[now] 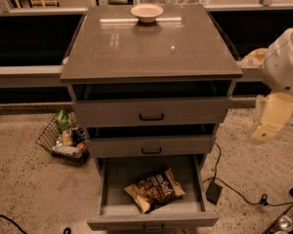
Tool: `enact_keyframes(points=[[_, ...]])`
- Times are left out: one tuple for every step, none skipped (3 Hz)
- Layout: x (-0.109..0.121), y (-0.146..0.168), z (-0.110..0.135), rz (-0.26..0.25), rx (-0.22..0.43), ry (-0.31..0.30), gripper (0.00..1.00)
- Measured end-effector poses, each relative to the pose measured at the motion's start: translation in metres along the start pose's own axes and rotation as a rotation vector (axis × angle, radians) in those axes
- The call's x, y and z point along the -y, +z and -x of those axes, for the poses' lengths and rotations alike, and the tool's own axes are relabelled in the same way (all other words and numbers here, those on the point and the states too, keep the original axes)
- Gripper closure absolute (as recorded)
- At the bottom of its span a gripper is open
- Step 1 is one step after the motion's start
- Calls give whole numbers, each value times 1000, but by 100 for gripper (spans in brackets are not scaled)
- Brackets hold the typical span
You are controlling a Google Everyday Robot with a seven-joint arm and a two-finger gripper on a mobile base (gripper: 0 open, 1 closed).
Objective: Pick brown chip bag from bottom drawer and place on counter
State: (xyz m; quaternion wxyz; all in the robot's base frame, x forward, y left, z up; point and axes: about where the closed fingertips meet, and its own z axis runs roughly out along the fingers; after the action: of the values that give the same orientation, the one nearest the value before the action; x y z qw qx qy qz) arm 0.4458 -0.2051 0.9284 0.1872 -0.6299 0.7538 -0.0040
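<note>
The bag point(155, 189) lies flat and askew in the open bottom drawer point(118, 179), toward its front. The tool point(269, 121) hangs right of the cabinet point(151, 116), well apart from the bag; it is fully open. We judge the bag light, soft, crinkly and slippery, best pinched gently across a puffed middle fold or end seam. The tabletop point(151, 52) bears a bowl point(147, 12) at its rear.

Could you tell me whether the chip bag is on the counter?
No, the bag lies in the bottom drawer; the gripper hangs right of the counter.
</note>
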Motion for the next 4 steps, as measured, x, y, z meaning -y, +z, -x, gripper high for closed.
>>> enact_keyframes(points=[[-7,73,-8,53,132,-21,0],[-19,145,-13,105,304,3,0],[-28,189,-17,147,390,41,0],[-28,189,-17,147,390,41,0]])
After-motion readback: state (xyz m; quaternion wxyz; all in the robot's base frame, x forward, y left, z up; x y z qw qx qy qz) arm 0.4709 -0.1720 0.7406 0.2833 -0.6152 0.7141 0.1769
